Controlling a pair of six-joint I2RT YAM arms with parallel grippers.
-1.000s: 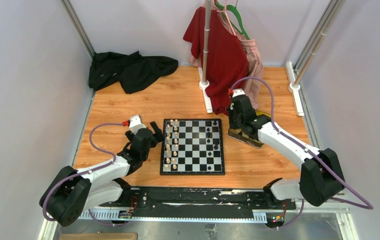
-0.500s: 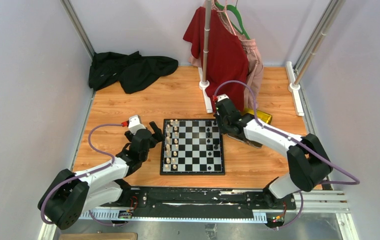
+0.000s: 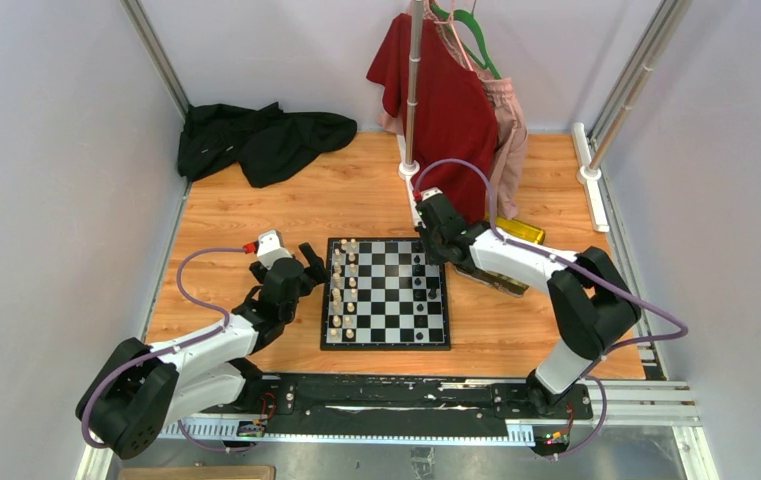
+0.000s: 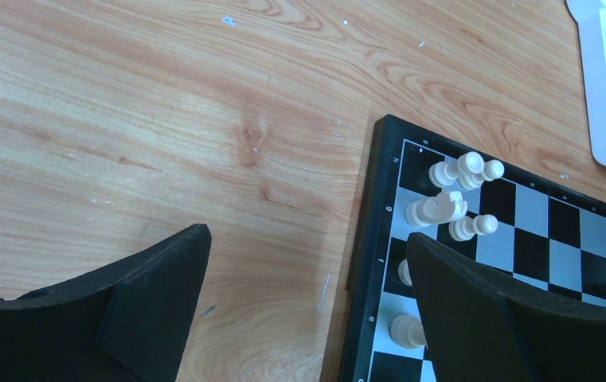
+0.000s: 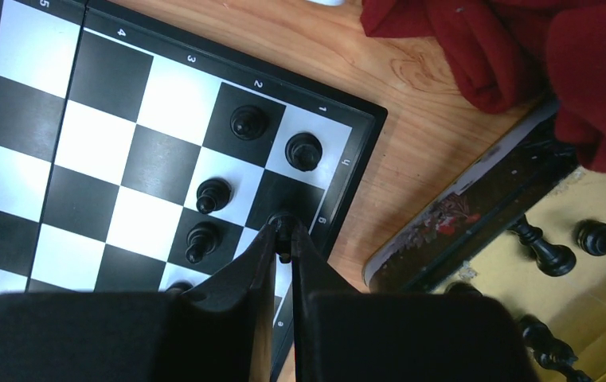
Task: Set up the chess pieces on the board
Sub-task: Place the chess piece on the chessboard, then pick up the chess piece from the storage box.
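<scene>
The checkered board lies at the table's middle, with cream-white pieces along its left columns and several black pieces near its right side. My right gripper is over the board's far right corner, shut on a small black piece above a black edge square; other black pieces stand beside it. My left gripper is open and empty over bare wood at the board's left edge, next to white pieces.
A yellow-gold tray right of the board holds more black pieces. A red garment hangs on a rack with a white base just behind the board. Black cloth lies at the far left.
My right gripper has moved left from the tray to the board's far right corner, carrying a black piece. The left arm has not moved.
</scene>
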